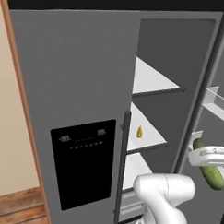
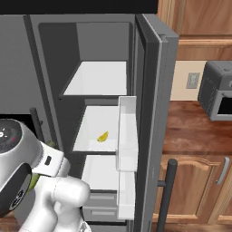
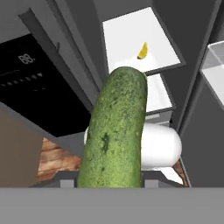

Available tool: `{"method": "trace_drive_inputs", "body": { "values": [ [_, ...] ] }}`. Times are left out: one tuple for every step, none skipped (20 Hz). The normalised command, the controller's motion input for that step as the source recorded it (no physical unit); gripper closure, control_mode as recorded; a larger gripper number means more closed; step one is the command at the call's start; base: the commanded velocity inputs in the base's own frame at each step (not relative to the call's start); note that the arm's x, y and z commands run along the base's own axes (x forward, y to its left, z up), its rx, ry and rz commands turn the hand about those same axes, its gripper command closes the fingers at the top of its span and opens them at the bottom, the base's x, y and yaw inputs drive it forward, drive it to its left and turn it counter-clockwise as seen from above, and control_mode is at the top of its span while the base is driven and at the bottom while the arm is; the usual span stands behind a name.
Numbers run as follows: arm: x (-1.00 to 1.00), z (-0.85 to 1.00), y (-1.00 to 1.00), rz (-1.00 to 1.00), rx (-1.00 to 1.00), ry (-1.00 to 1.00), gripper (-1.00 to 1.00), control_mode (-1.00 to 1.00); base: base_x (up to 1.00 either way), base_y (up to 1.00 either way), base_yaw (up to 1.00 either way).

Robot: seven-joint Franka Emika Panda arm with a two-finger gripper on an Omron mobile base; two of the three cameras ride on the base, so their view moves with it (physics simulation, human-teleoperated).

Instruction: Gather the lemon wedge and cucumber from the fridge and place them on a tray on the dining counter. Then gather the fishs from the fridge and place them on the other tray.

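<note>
Before the open grey fridge (image 1: 79,61), the left base view shows the white two-finger gripper (image 1: 208,157) at the right edge, clasped around the middle of a long, bumpy dark green cucumber (image 1: 211,173), which hangs tilted in front of the open compartment, clear of the shelves. Deeper in, a small yellow lemon wedge (image 1: 139,132) rests on the white middle shelf (image 1: 148,127). A black dispenser panel (image 1: 84,161) sits on the closed left door.

From the right base view, the arm's white body hides the gripper, leaving a sliver of cucumber (image 2: 34,181) beside it. This side also shows the lemon wedge (image 2: 103,136) lying on the shelf and white bins (image 2: 128,133) on the open door, and reveals what the other does not: a grey microwave (image 2: 217,90) above wooden cabinets (image 2: 199,186).

Looking along the hand, the cucumber (image 3: 116,135) fills the centre, held between the fingers, with the lemon wedge (image 3: 142,50) on the shelf beyond.
</note>
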Motion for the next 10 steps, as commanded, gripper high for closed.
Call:
{"method": "trace_drive_inputs", "body": {
  "values": [
    [0.0,0.0,0.0,0.0,0.0,0.0,1.0,1.0,-0.99,0.0,0.0],
    [0.0,0.0,0.0,0.0,0.0,0.0,1.0,1.0,-1.0,0.0,0.0],
    [0.0,0.0,0.0,0.0,0.0,0.0,1.0,1.0,-1.0,0.0,0.0],
    [0.0,0.0,0.0,0.0,0.0,0.0,1.0,1.0,-1.0,-0.09,0.0],
    [0.0,0.0,0.0,0.0,0.0,0.0,1.0,1.0,-1.0,-0.18,0.0],
    [0.0,0.0,0.0,0.0,0.0,0.0,1.0,1.0,-1.0,-0.19,0.0],
    [0.0,0.0,0.0,0.0,0.0,0.0,1.0,1.0,-1.0,-0.18,0.0],
    [0.0,0.0,0.0,0.0,0.0,0.0,1.0,1.0,-1.0,-0.09,0.0],
    [0.0,0.0,0.0,0.0,0.0,0.0,1.0,1.0,-1.0,-0.08,0.0],
    [0.0,0.0,0.0,0.0,0.0,0.0,1.0,1.0,-1.0,-0.07,0.0]
  ]
}}
